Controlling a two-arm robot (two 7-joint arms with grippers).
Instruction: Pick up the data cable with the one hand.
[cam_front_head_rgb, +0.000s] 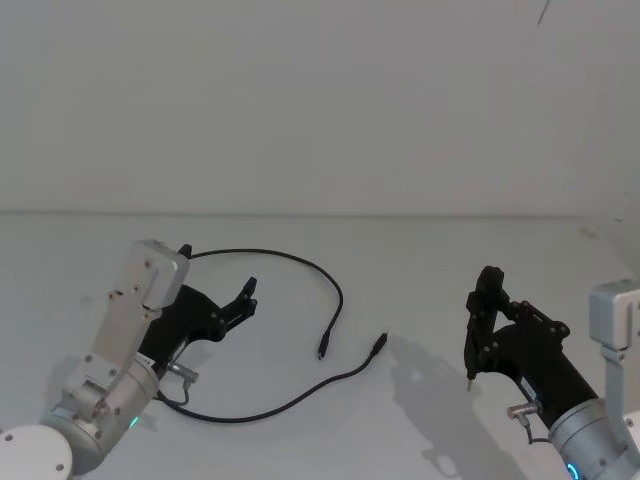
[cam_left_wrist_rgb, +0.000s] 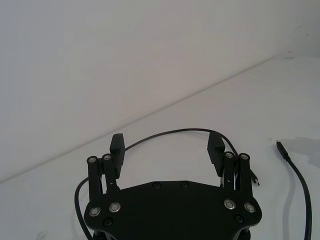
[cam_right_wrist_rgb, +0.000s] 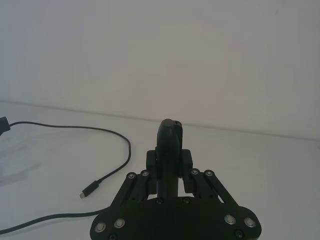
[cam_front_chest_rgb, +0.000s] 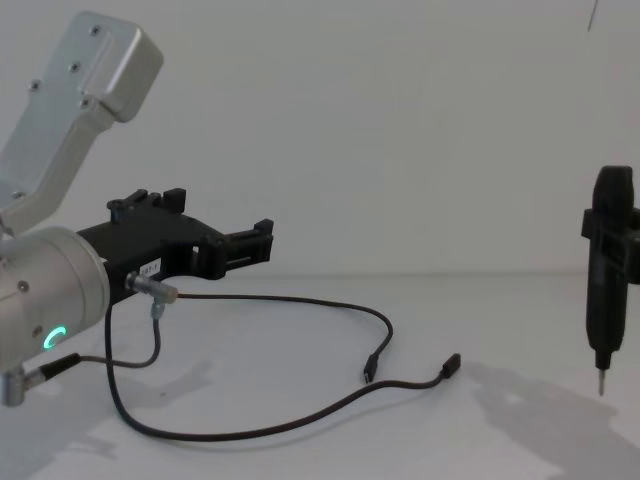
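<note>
Left hand (cam_front_head_rgb: 216, 272) is spread open, nothing gripped, and is held a little clear of the bench (cam_front_head_rgb: 430, 250). Right hand (cam_front_head_rgb: 483, 318) is parked well off to the side, clenched on a slim black tool (cam_front_chest_rgb: 602, 330) with a thin metal tip.

Data cable (cam_front_head_rgb: 300, 262) is laid loose on the bench in an open loop. One run is arced just beyond the left hand's fingertips (cam_left_wrist_rgb: 118, 145), crossing the gap between them in the left wrist view, and ends at one plug (cam_front_head_rgb: 322, 351) out toward the right hand. The second run is swept back from the other plug (cam_front_head_rgb: 379, 343) and passes beneath the left wrist. Whether it is touched by the arm there can't be told, as that stretch is partly hidden.

Handling, as judged: very light, limp, thin, smooth-jacketed. No stiffness is expected, so both tails will likely sag and the plugs swing once lifted. Slip through flat pads is the main risk, not crushing.

Grip point suggested: bare cord on the arc right ahead of the open fingers, mid-run, away from either plug. The fingers would have to be brought right down to the bench, since the cord sits flat on it. The short grey lead (cam_front_head_rgb: 181, 373) at the left wrist is not to be mistaken for the target.
</note>
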